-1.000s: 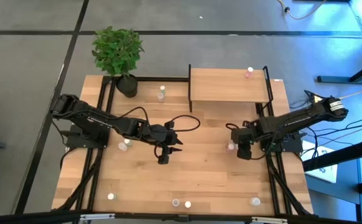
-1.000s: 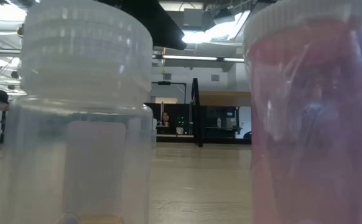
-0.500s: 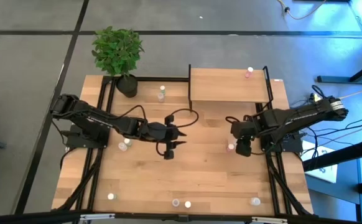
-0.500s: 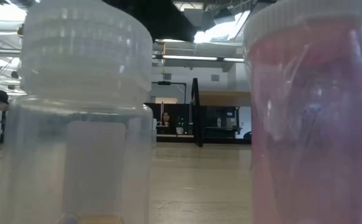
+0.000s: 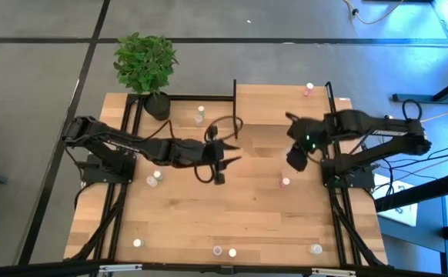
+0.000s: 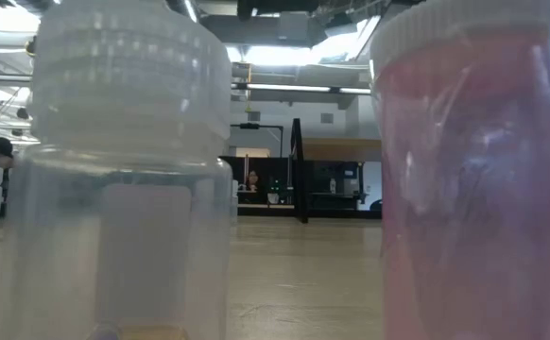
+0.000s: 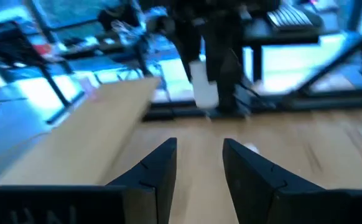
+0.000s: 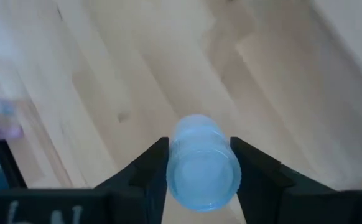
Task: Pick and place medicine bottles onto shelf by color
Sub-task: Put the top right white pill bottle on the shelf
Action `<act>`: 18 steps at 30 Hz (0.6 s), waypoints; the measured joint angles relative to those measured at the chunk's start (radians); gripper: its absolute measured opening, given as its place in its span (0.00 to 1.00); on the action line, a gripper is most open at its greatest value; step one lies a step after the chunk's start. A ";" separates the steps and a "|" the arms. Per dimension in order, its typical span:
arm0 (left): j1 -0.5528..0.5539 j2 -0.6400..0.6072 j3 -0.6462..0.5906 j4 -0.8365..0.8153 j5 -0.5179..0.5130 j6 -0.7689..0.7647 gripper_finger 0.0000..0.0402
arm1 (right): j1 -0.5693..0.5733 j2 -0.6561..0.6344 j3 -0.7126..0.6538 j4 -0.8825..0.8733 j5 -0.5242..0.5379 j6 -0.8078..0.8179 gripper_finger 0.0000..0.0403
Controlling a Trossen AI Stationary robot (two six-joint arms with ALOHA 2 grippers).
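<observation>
My right gripper [image 5: 295, 159] hangs high above the table, in front of the light-wood shelf [image 5: 282, 105], shut on a small bottle with a bluish cap [image 8: 203, 167]. That bottle also shows in the left wrist view as a white bottle [image 7: 203, 87] below dark fingers. My left gripper [image 5: 222, 163] stands mid-table, pointing level toward the right arm, open with nothing between its fingers [image 7: 162, 168]. A pink bottle [image 5: 285, 182] stands on the table below the right arm. Another pink bottle [image 5: 309, 90] stands on the shelf's far right corner. My right gripper pinches the bluish-capped bottle between its two fingers, on opposite sides of the bottle [image 8: 172, 163] up by the cap. The fingers come steeply from above. The bottle hangs roughly upright below them [image 7: 203, 93], lifted clear of the table.
A potted plant [image 5: 147, 65] stands at the far left corner. Loose bottles stand by it [image 5: 200, 115], under the left arm [image 5: 153, 178] and along the near edge [image 5: 137, 243] [image 5: 225, 251] [image 5: 316, 248]. Two of them, a white-capped one [image 6: 124, 170] and a pink one [image 6: 473, 179], fill the low view.
My right gripper has risen well clear of the table and gone toward the far edge and the shelf, still shut on the bottle. The pink bottle beneath it stays on the table. My left gripper has risen, tipped from pointing down to near level, and swung toward the right.
</observation>
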 joint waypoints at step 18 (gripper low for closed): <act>0.038 0.000 0.118 -0.038 -0.104 0.081 0.31 | -0.443 0.348 0.515 -0.214 -0.045 -0.305 0.38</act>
